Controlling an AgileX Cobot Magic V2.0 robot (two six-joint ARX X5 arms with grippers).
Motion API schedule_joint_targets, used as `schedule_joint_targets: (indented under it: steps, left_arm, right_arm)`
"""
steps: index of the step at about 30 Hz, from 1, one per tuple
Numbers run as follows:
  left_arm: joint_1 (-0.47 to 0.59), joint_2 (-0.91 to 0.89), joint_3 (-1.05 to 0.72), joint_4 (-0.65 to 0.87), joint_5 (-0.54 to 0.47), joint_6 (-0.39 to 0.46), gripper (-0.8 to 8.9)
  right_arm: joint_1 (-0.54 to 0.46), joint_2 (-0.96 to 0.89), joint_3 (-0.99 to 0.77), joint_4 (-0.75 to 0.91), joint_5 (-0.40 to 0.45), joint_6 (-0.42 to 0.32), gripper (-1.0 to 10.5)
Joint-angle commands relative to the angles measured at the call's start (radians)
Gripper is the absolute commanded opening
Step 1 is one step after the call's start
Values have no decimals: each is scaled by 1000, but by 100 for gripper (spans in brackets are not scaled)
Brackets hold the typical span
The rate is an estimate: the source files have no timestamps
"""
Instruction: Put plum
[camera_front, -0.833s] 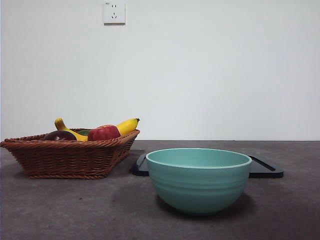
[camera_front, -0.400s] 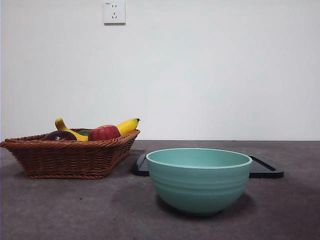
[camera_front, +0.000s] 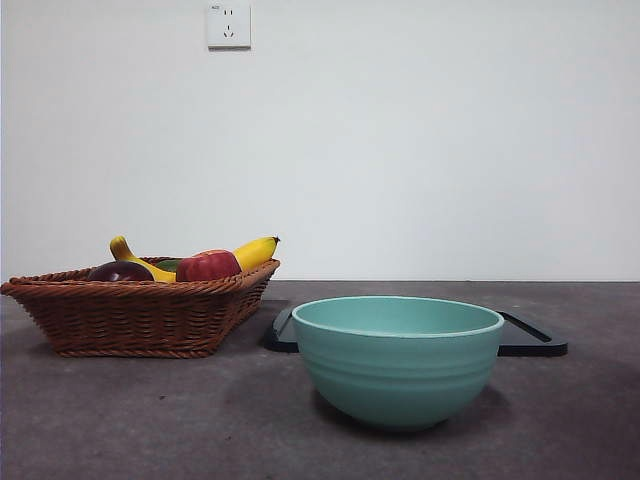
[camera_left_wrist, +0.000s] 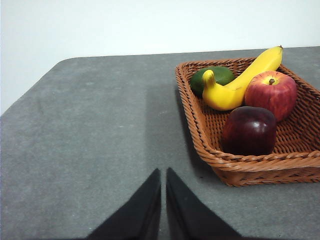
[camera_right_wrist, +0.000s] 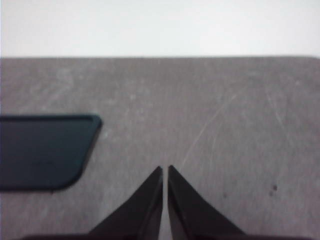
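The plum (camera_left_wrist: 249, 130), glossy and dark maroon, lies in the brown wicker basket (camera_left_wrist: 240, 167) at its near corner. In the front view only its top (camera_front: 119, 271) shows above the basket's rim (camera_front: 130, 318) at the left. My left gripper (camera_left_wrist: 163, 173) is shut and empty over bare table, well short of the basket. My right gripper (camera_right_wrist: 165, 170) is shut and empty over bare table beside the black tray (camera_right_wrist: 42, 150). Neither arm shows in the front view.
The basket also holds a red apple (camera_left_wrist: 270, 93), a banana (camera_left_wrist: 240, 82) and a green fruit (camera_left_wrist: 215, 77). A teal bowl (camera_front: 398, 357) stands in front at centre-right, with the flat black tray (camera_front: 530, 337) behind it. A wall lies beyond the table.
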Motion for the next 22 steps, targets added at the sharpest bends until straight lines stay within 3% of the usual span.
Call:
schedule_joint_targets:
  steps: [1,22]
  left_arm:
    - [2,-2,-21,-10,-2,-2,15]
    - [2,-2,-20,-10,-2,-2,15]
  right_arm:
    - [-2,-3,-5,-19,10,13,8]
    - [-1,-3,-5,0,23,13,8]
